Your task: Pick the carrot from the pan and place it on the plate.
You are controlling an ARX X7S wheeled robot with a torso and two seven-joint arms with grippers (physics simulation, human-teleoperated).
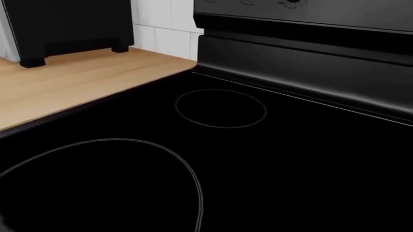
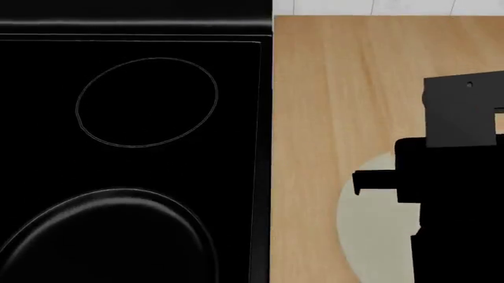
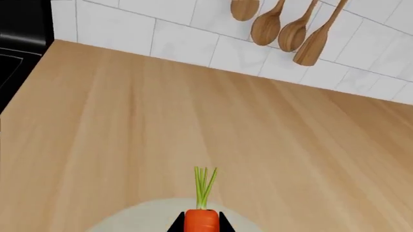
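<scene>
In the right wrist view my right gripper (image 3: 200, 223) is shut on the orange carrot (image 3: 200, 220), its green top pointing away from me, held above the off-white plate (image 3: 139, 217). In the head view the right arm (image 2: 445, 177) hangs over the plate (image 2: 370, 218) on the wooden counter and hides the carrot. The black pan (image 2: 110, 236) sits on the stove at the lower left, its inside showing empty. My left gripper does not show in any view; the left wrist view shows the stovetop and the counter beside it.
The black stovetop (image 2: 141, 165) with burner outlines (image 2: 147, 101) fills the left. The wooden counter (image 2: 339, 106) lies to its right. Wooden spoons (image 3: 290, 29) hang on the white tile wall. A black appliance (image 1: 65, 29) stands on the counter beside the stove.
</scene>
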